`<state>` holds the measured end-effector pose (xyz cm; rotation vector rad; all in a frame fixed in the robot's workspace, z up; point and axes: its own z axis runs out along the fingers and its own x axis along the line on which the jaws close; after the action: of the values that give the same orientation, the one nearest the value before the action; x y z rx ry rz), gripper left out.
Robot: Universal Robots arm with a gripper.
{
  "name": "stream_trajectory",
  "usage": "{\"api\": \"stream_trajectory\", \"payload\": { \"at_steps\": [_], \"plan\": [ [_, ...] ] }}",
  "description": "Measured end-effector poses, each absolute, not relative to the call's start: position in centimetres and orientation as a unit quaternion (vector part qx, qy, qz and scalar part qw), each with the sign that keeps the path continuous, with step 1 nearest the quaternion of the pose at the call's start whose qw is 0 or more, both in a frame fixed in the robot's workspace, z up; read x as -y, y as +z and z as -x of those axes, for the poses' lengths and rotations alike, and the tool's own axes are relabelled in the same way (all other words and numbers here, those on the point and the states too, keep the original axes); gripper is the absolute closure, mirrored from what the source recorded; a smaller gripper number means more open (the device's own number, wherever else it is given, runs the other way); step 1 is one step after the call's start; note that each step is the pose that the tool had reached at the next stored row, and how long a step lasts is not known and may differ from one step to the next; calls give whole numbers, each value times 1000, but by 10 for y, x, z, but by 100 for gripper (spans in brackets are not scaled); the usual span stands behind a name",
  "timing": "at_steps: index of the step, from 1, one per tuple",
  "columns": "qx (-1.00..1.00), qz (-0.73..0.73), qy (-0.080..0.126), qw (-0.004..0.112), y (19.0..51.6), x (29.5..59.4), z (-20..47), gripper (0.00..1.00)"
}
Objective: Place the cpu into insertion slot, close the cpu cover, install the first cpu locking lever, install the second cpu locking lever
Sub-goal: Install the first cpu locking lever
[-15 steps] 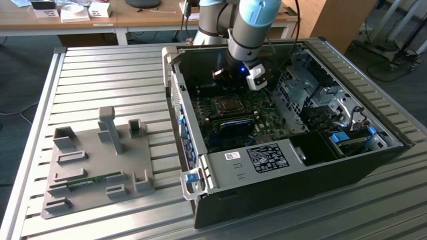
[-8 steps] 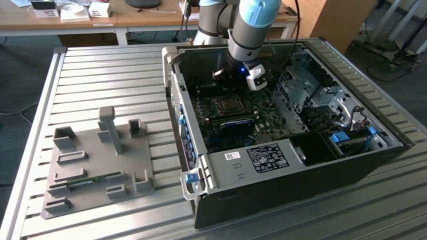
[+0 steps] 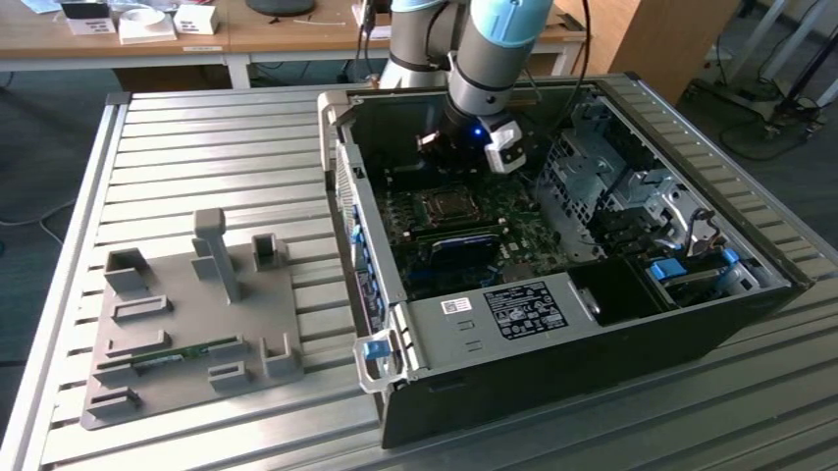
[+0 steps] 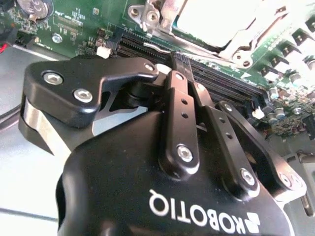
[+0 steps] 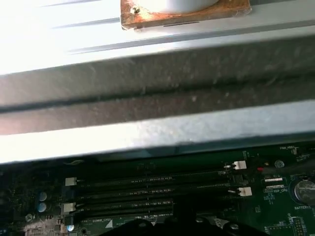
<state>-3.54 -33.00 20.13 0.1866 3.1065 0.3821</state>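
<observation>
The end effector point(image 3: 461, 162) hangs inside the open case point(image 3: 563, 324), low over the motherboard point(image 3: 458, 240) and just behind the CPU socket as the exterior view shows it. In the second wrist view its fingers point(image 4: 179, 110) stand pressed together with no gap between them and nothing held; their tips point(image 4: 180, 60) reach toward the memory slots point(image 4: 197, 66) beside the socket.

The surface point(image 3: 196, 147) is a ribbed metal top. The case lies on its side on it, toward the exterior view's right, with the side panel off. A grey fixture plate point(image 3: 183, 334) with upright blocks sits on the surface toward the exterior view's left, well apart from the case.

The motherboard lies flat on the case floor. In the first wrist view four long memory slots point(image 5: 152, 189) run side by side across the board, below a pale metal edge of the case point(image 5: 157, 132).

The cover point(image 3: 449, 205) lies flat over the socket, a square metal frame. Through its open centre the cpu point(image 4: 216, 19) shows as a pale flat top in the second wrist view, seated in the socket. Whether the locking levers are latched I cannot tell.
</observation>
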Motion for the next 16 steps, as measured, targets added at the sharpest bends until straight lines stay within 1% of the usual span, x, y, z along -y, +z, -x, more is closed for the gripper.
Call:
{"api": "stream_trajectory", "payload": {
  "at_steps": [16],
  "plan": [
    [-991,-60,121,3,202,327,35,89]
  ]
}}
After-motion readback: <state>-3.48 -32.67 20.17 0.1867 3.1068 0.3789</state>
